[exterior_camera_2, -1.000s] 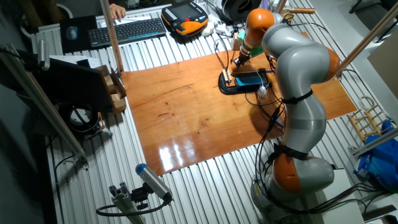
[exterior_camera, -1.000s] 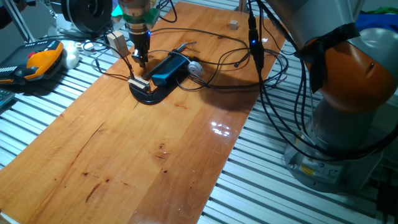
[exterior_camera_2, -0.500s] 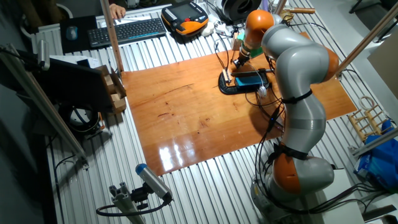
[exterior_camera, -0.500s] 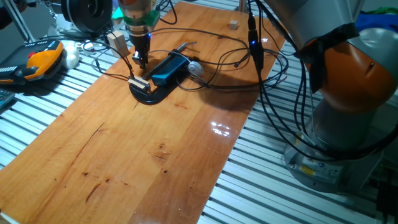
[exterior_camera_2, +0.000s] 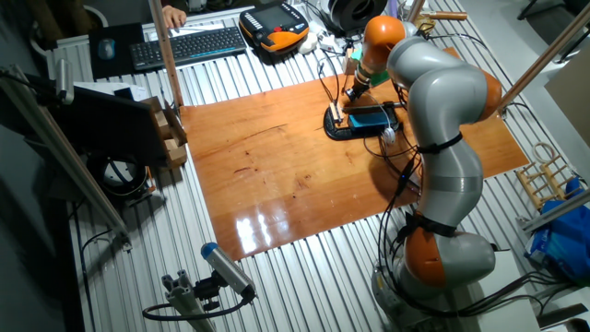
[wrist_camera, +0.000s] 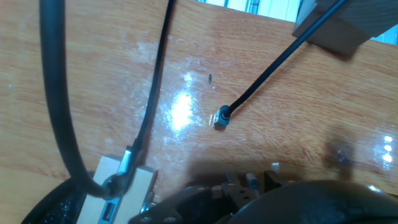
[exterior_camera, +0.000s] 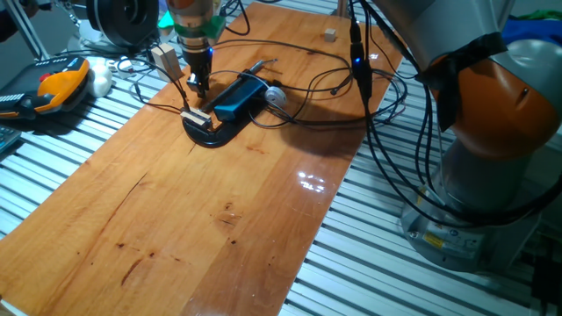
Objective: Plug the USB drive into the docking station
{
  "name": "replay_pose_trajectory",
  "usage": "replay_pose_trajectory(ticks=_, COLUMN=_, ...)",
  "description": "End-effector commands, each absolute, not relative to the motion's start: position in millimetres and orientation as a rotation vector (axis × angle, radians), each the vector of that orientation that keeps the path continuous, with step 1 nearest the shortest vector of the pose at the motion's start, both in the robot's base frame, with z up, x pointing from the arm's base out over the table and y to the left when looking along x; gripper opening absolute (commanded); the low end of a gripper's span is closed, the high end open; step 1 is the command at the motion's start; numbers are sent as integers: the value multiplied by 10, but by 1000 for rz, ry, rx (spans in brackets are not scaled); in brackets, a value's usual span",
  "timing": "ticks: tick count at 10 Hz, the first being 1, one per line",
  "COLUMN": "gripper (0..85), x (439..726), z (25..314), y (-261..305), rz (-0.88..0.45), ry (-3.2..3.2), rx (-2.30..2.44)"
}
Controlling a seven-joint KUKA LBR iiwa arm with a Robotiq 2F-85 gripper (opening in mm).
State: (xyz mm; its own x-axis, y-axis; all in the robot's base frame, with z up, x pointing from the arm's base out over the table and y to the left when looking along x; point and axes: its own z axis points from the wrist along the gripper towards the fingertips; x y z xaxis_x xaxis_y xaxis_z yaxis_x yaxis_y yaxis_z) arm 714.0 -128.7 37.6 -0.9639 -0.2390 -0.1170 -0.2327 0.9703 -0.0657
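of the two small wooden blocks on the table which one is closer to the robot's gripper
The tan block right beside the gripper, at the table's left edge near the blue docking station. The other block is smaller and sits alone at the far end of the table.

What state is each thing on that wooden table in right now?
USB drive: lying on the black base, not held.
Docking station: flat on its base, cables attached.
Gripper: just above the base; whether the fingers are open is unclear.
Orange-and-black device: resting off the table.
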Motion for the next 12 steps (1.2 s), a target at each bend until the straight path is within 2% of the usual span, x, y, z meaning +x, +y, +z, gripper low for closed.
replay_pose_trajectory(ticks=1, gripper=170, x=7139, z=372, y=-1288, rz=-78, ry=2995, rx=-362)
replay_pose_trajectory(ticks=4, gripper=170, x=7138, z=371, y=-1293, rz=-84, ry=2993, rx=-392)
replay_pose_trajectory(ticks=5, gripper=0, x=7137, z=392, y=-1299, rz=-81, ry=3000, rx=-400)
replay_pose_trajectory(ticks=12, gripper=0, x=7037, z=817, y=-1252, rz=-54, ry=3036, rx=-260)
